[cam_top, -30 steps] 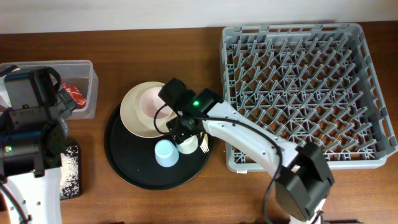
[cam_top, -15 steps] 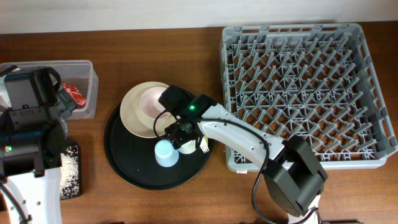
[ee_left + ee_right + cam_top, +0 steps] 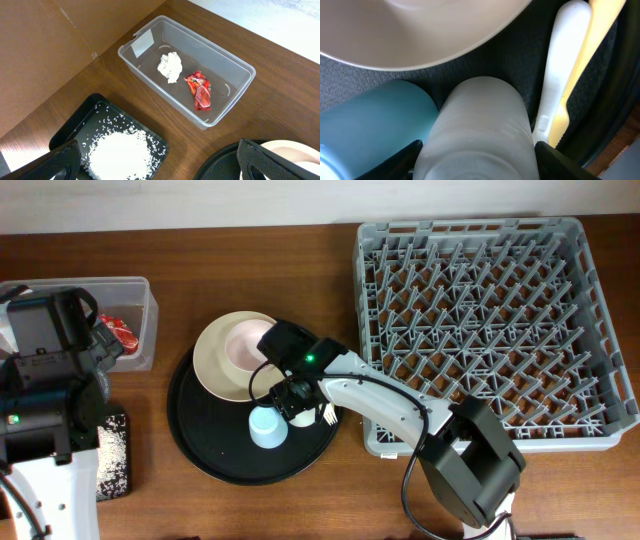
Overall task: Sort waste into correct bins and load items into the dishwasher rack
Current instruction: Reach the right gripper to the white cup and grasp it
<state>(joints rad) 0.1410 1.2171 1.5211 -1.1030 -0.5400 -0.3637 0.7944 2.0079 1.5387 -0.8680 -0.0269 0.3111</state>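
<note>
**Item:** white cup (image 3: 482, 130).
**Loc.:** lower centre of rt wrist view, on round black tray (image 3: 200, 455). Light blue cup (image 3: 370, 125) just beside at left, white fork (image 3: 572, 75) at right, cream plate (image 3: 420, 30) across top.
**Handling (our est.):** light, rigid, smooth-walled, prob. slippery. We'd grip across the body, clear of the blue cup.
**Rt gripper** (image 3: 480, 162): fingers flank the cup; we can't tell if clamped.
**L gripper** (image 3: 165, 160): released, empty, clear tub (image 3: 200, 37) at upper centre of its view.
**Dest.:** dishwasher rack (image 3: 570, 438), right of overhead view.

Round black tray (image 3: 210, 448), on brown wooden table (image 3: 250, 280), pale wall strip (image 3: 200, 200) behind
</note>
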